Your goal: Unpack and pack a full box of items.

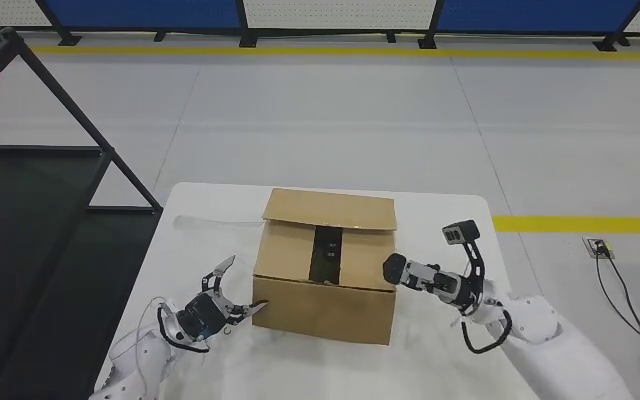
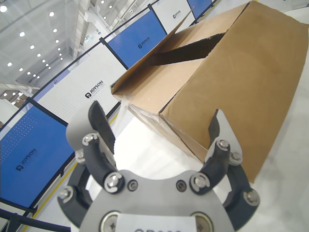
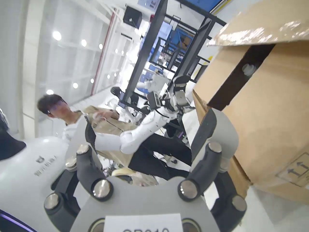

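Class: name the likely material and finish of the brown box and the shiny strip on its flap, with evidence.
Box: likely corrugated cardboard, matte brown; its cut edges look fluted. Strip: probably clear plastic tape, glossy; it glints and wrinkles.

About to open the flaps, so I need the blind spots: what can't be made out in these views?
- Contents of the box: in the top view the flaps cover them and the gap between them is dark. The left wrist view is no better.
- Pale round thing inside the gap: right wrist view, too shadowed to identify.
- Whether the right gripper touches the box: in the top view a dark fingertip overlaps the box's right edge, but its height can't be judged.
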You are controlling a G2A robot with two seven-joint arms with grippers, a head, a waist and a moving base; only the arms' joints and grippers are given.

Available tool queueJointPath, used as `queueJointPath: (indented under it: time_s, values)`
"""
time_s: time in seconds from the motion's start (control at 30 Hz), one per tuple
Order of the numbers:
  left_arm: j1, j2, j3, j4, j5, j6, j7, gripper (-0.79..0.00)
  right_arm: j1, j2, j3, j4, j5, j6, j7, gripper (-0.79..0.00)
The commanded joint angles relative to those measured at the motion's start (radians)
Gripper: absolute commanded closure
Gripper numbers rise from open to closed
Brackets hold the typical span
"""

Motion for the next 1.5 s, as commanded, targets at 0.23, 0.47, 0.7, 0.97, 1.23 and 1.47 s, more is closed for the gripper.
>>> queueJointPath:
  time_s: [0.23, 0.47, 0.7, 0.97, 1.23, 1.47]
  values:
    - [0.000, 0.000, 0.000, 0.000, 0.000, 0.000, 0.000, -0.785, 0.118, -0.052, -0.063, 0.146, 0.068, 0.180, -0.011, -0.785]
    - [0.000, 0.000, 0.000, 0.000, 0.000, 0.000, 0.000, -0.785, 0.118, -0.052, -0.063, 0.146, 0.068, 0.180, -0.011, -0.785]
    - [0.000, 0.000, 0.000, 0.000, 0.000, 0.000, 0.000, -0.785, 0.126, -0.076, -0.071, 0.136, 0.117, 0.290, -0.083, -0.785]
    - [0.000, 0.000, 0.000, 0.000, 0.000, 0.000, 0.000, -0.785, 0.206, -0.129, -0.117, 0.208, 0.101, 0.388, -0.180, -0.785]
    - [0.000, 0.000, 0.000, 0.000, 0.000, 0.000, 0.000, -0.785, 0.246, -0.172, -0.122, 0.258, 0.120, 0.337, -0.211, -0.785]
    - [0.000, 0.000, 0.000, 0.000, 0.000, 0.000, 0.000, -0.785, 0.315, -0.230, -0.150, 0.325, 0.134, 0.301, -0.324, -0.785]
